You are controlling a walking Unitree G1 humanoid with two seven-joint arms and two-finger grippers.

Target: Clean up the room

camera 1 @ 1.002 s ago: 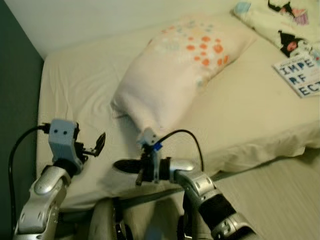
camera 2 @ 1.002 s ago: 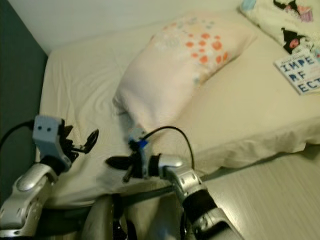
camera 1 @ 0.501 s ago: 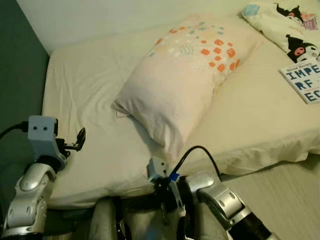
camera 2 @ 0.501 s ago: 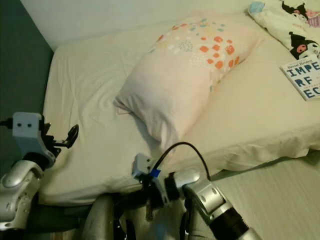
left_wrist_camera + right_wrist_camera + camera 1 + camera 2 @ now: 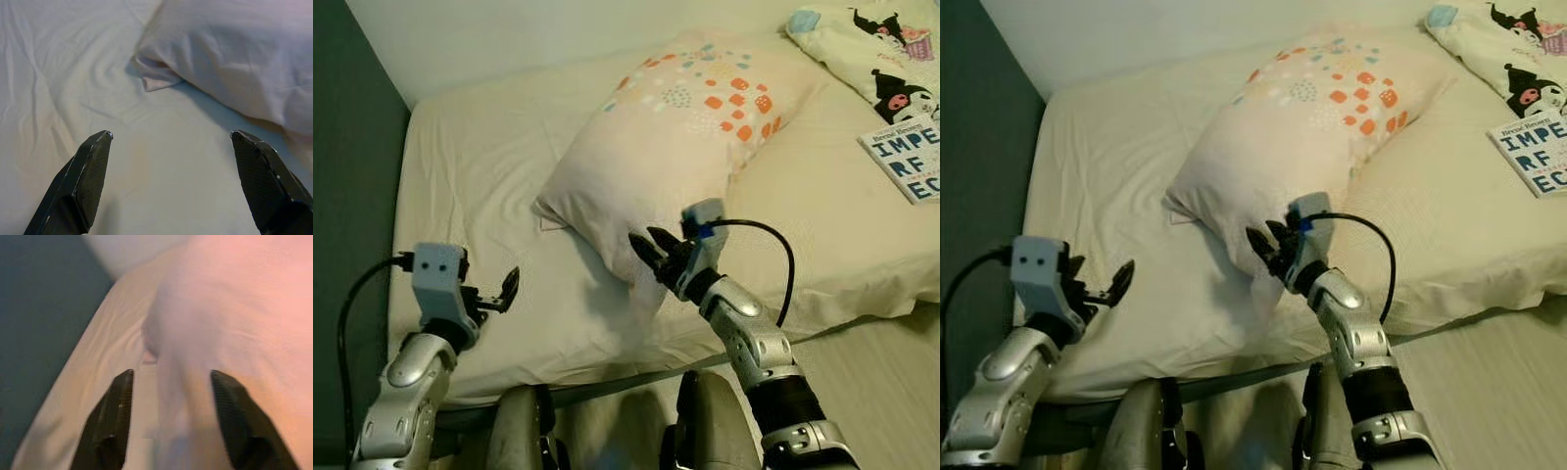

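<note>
The big pink pillow (image 5: 661,157) with orange dots lies slanted across the bed (image 5: 489,176), its near corner close to the bed's near edge. The right gripper (image 5: 651,257) is at that corner with its fingers apart, both over the soft cloth. To do it well, it should push in deep and pinch a thick bit, or the cloth may slip out. The left gripper (image 5: 507,290) hangs open over the sheet on the left. A book (image 5: 906,157) lies far right.
</note>
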